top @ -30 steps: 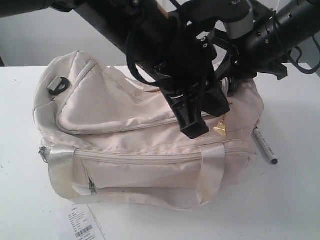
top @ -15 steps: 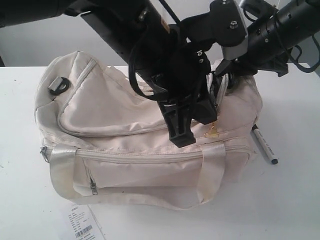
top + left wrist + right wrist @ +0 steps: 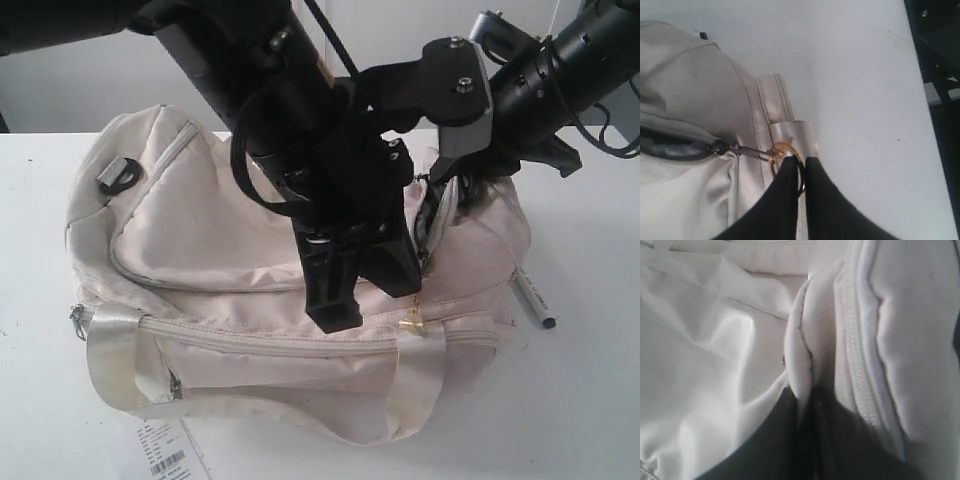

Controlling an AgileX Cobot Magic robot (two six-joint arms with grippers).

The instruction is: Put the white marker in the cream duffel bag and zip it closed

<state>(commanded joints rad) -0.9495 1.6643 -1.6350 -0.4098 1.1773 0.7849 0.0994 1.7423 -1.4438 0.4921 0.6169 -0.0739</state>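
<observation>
The cream duffel bag point(image 3: 200, 230) lies on the white table. The white marker point(image 3: 530, 299) rests on the table by the bag's right end, outside it. My left gripper point(image 3: 800, 161) is shut on the gold ring of the zip pull point(image 3: 781, 152); in the exterior view this gripper point(image 3: 400, 288) sits over the bag's front right, with a gold charm point(image 3: 412, 324) hanging below. Behind the slider point(image 3: 720, 147) the zip gapes on dark lining point(image 3: 670, 148). My right gripper point(image 3: 807, 390) is shut on a fold of the bag's fabric point(image 3: 799, 355) near the zip at the right end point(image 3: 440, 195).
A white barcoded paper tag point(image 3: 165, 450) lies at the table's front edge, left of centre. A grey buckle point(image 3: 117, 172) sits on the bag's left end. Both arms cross above the bag's right half, hiding part of its top.
My left gripper has moved toward the bag's front and lower, drawing the gold pull along the zip. The bag's right end has been pulled and reshaped. The marker has not moved.
</observation>
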